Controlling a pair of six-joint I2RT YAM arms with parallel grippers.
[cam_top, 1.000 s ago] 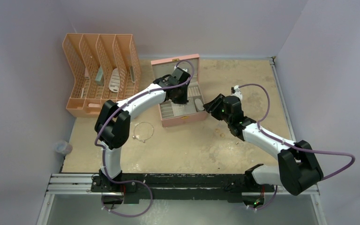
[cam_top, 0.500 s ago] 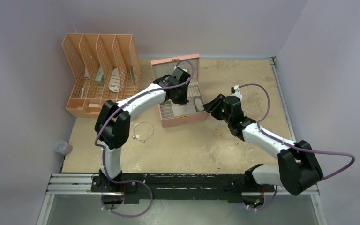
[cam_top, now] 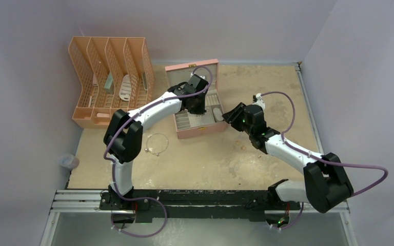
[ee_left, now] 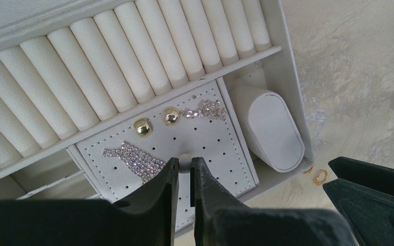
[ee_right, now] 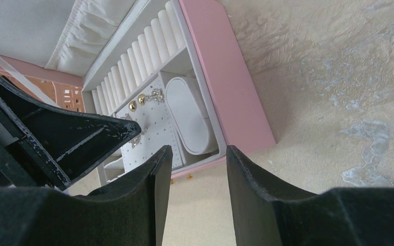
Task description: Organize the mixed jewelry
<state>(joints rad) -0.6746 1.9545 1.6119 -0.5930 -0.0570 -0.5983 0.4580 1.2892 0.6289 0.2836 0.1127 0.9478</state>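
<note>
The small pale stud (ee_left: 185, 158) is sitting pinched between the tips of the left gripper (ee_left: 184, 166), whose jaws are standing almost together on it, just above the perforated panel (ee_left: 220, 148) inside the pink jewelry box (cam_top: 200, 132). Two gold studs (ee_left: 143, 127) and some crystal pieces (ee_left: 133, 156) are already lying on that panel. A couple of tiny gold rings (ee_left: 318, 177) are waiting on the table (cam_top: 225, 164) just beside the box's wall, and the silver loop (cam_top: 156, 144) is lying well apart, near the left arm's elbow.

The step in hand is looking like seating this stud on the panel. Doing it well is probably meaning lowering straight down onto a free hole, keeping off the crystal piece just to the left, and parting the jaws only once the stud is resting.

Room is tight: the ring rolls (ee_left: 107, 77) are bordering the panel on one side, and the oval pillow (ee_left: 269, 128) is crowding the other. The right gripper (ee_right: 198, 149) is hovering with jaws apart and nothing between them, close by the box's outer wall, so any sideways exit is risking contact. Straight up is looking like the freest way out. The orange file rack (cam_top: 110, 77) is standing well clear
</note>
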